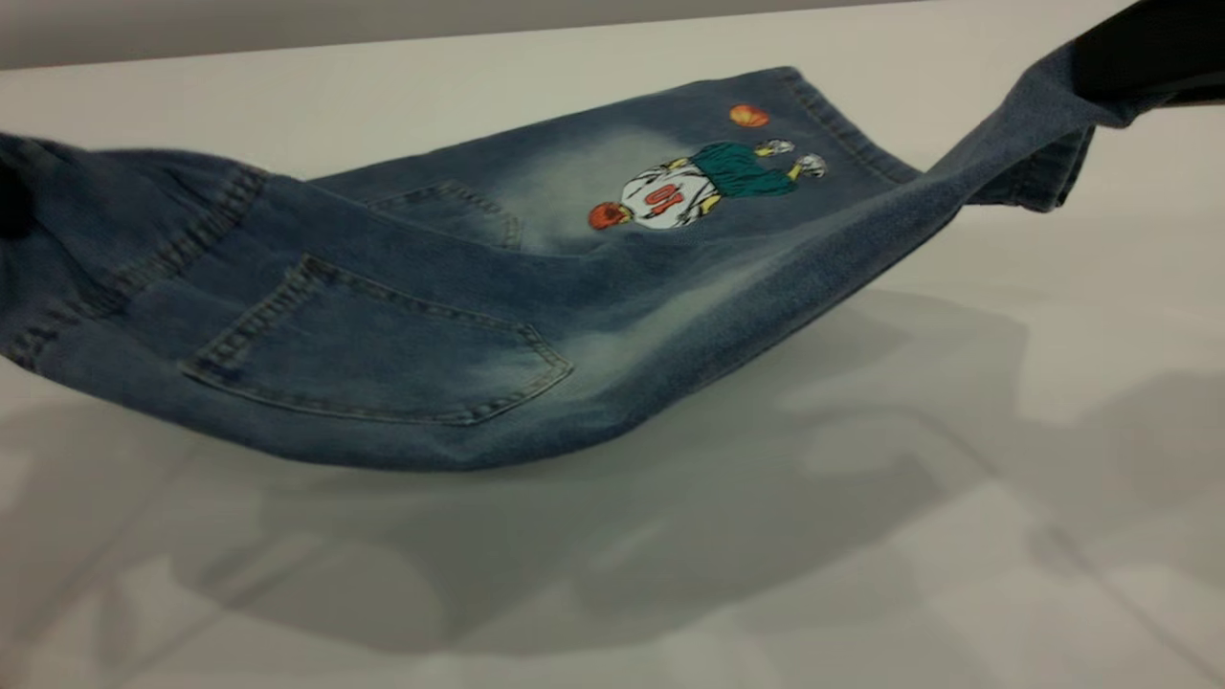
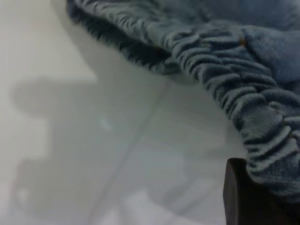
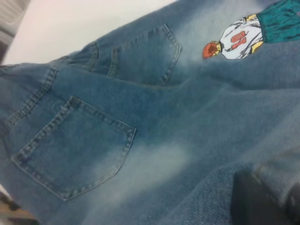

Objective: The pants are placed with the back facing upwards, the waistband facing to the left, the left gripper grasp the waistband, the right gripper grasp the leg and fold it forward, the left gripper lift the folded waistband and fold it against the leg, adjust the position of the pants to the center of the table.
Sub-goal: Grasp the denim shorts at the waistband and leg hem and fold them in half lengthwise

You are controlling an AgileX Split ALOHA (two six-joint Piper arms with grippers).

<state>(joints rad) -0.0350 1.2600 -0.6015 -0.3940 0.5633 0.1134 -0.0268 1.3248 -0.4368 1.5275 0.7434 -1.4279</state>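
**Pants lifted off table at both ends**

Exterior view: pants (image 1: 383, 316) slung like a hammock, back side up, two back pockets and cartoon player (image 1: 703, 182) visible. Near edge raised clear of table (image 1: 957, 536), shadow beneath; far leg with the player lying toward the far edge of the table. Waistband (image 1: 144, 258) end pulled up at the left edge of that view, plain leg (image 1: 1014, 144) stretched up to the right.

Right gripper (image 1: 1148, 53): seen only as a dark shape at the upper right corner of the exterior view, hem of the plain leg bunched against it and hanging from it. Clamped on the leg. Right wrist view adds a dark finger (image 3: 262, 201) with denim wrapped over it, and looks down the length of the pants toward the pockets.

Left gripper (image 2: 253, 197): barely seen in the exterior view, only a dark patch at the waistband. Left wrist view alone shows the gathered elastic waistband up close, one dark finger tight against the cloth, table surface below with shadows. Closed on the waistband, which hangs from it above the table.
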